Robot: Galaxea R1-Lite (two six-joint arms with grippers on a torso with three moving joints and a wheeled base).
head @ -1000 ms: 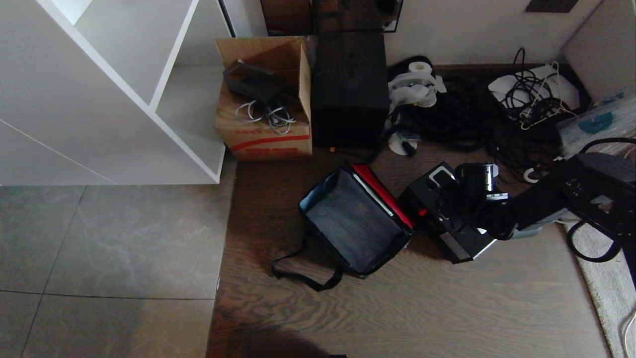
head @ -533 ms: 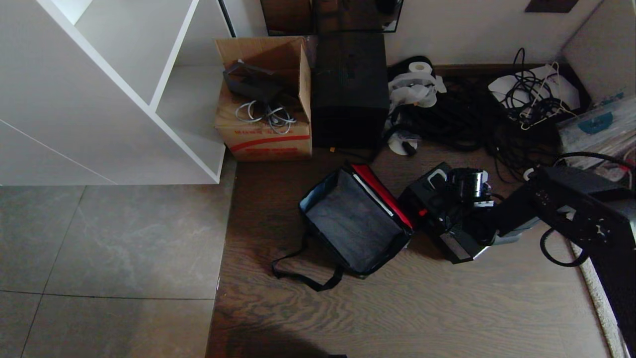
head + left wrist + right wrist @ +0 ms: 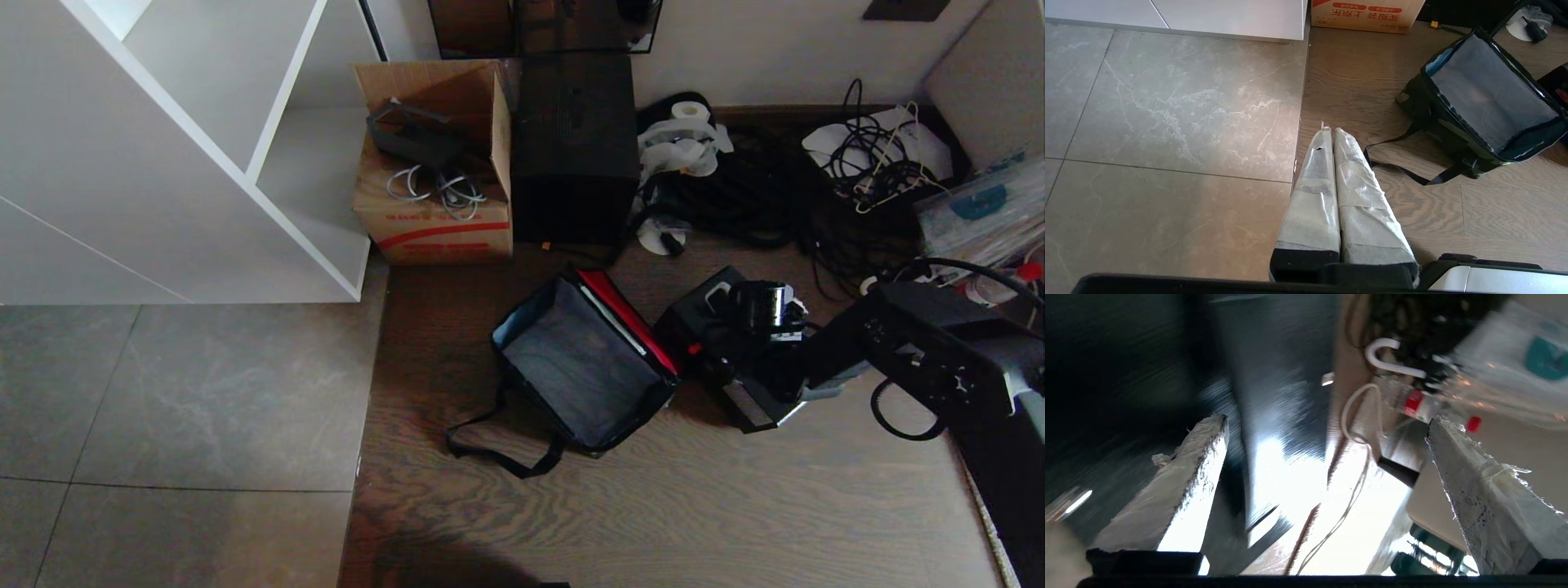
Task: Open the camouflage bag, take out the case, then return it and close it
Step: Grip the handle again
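our right gripper (image 3: pixel 1327 428) stands spread wide, its two taped fingers (image 3: pixel 1184 477) far apart with nothing pinched between them. it hangs over the case (image 3: pixel 735 359), and in the right wrist view the case's dark, shiny face lies under the left finger and fills only the left part of the gap, blurred; we cannot tell whether a finger touches it. in the head view the right arm (image 3: pixel 922 351) reaches in from the right edge and its wrist covers the middle of the case.

the case lies flat on the wood floor (image 3: pixel 653 506), out of the bag (image 3: pixel 584 367) and just beside its right side, with a small red latch (image 3: pixel 695 349) on the end nearest the bag. the bag sits open on the floor, its mouth up and its grey inside bare; a red lining (image 3: pixel 624 314) shows along the side facing the case, and its black strap (image 3: pixel 490 449) trails on the floor at the near left.

our left gripper (image 3: pixel 1331 134) is pressed together, taped fingers side by side, holding nothing, over the seam between tile (image 3: pixel 1167 122) and wood, well apart from the bag.

behind the bag stand a black box (image 3: pixel 575 147) and, to its left, a cardboard box (image 3: pixel 433 180) with cables in it, next to a white shelf (image 3: pixel 188 147). a tangle of black cables (image 3: pixel 759 196) lies by the wall at the right.
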